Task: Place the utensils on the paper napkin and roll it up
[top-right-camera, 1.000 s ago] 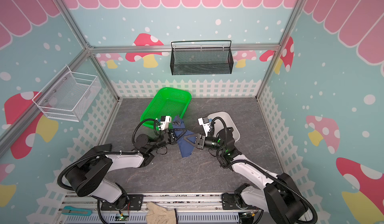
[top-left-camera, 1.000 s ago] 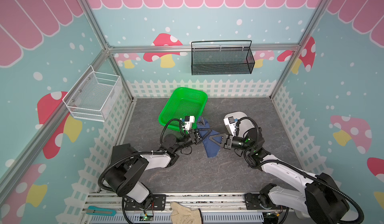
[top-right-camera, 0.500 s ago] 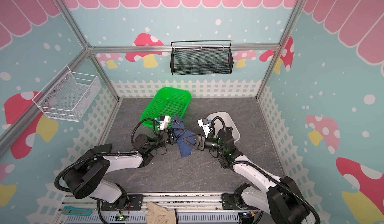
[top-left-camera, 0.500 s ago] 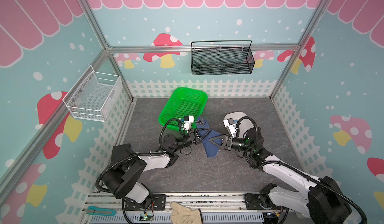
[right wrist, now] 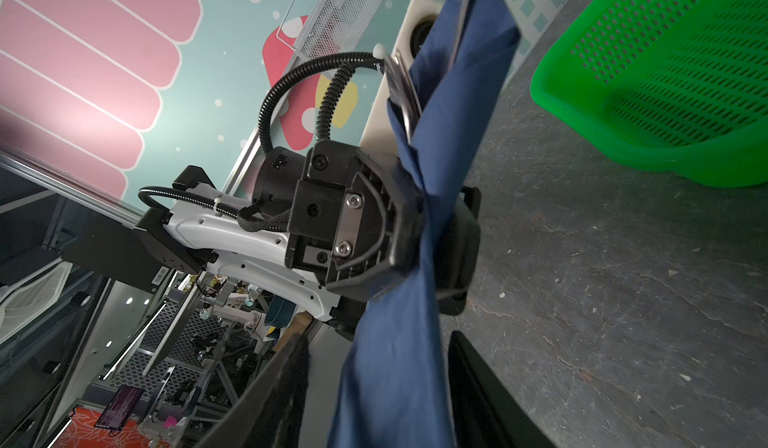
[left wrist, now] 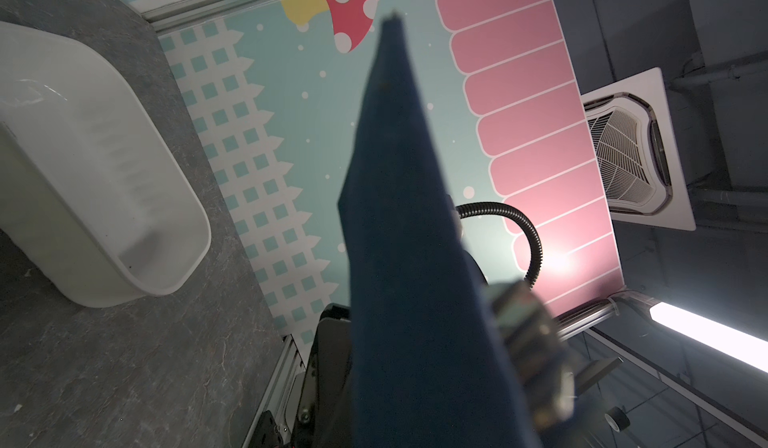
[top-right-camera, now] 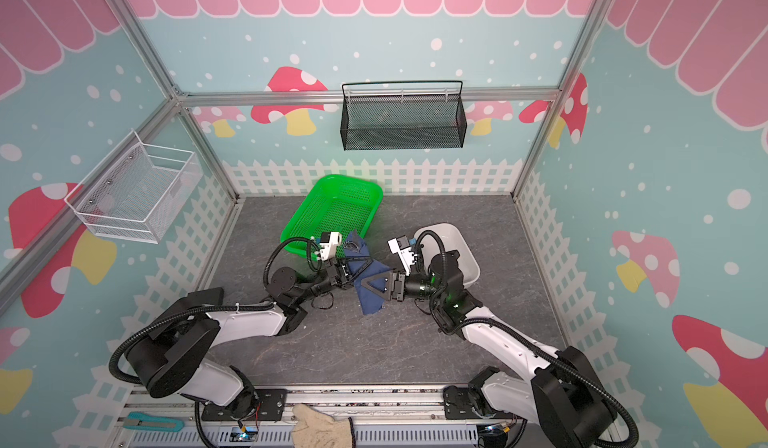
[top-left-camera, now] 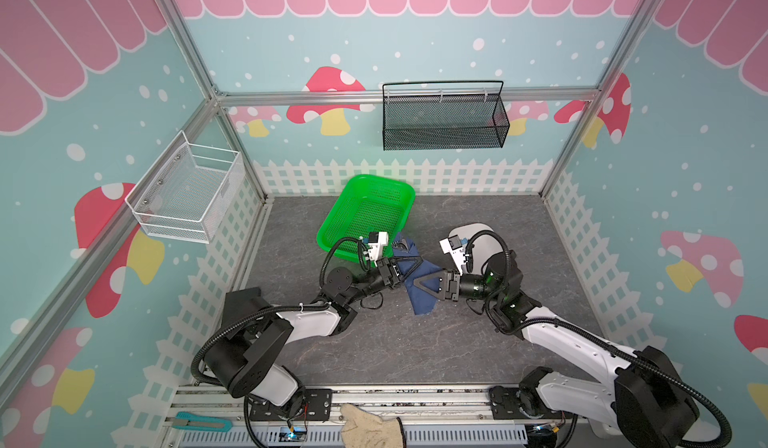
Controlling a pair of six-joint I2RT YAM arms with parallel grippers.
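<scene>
While you are scanning outward from the front rail: the beige glove (top-left-camera: 374,427) is lying there, well apart from the work.
Your right gripper (right wrist: 386,396): its fingers (right wrist: 282,387) are standing apart on either side of the roll's near end, not pinching it. Only the right wrist view is showing you that gap.
Your left gripper (right wrist: 428,238): it is clamping tight across the paper napkin (right wrist: 453,105), about mid-length.
Where it is sitting: in both top views you are seeing it rolled, held up in the air between your two arms.
Long axis: it is running front to back, its far end pointing at the green basket (top-left-camera: 365,184), just beside the near corner.
Wrapped utensils (right wrist: 401,88): silver metal is poking from the far end in the right wrist view; you are not able to tell fork from spoon.
Hidden: the left wrist view is giving you only a blurred blue edge.
Farther right: the white bin (left wrist: 124,284) is standing apart from the roll.
</scene>
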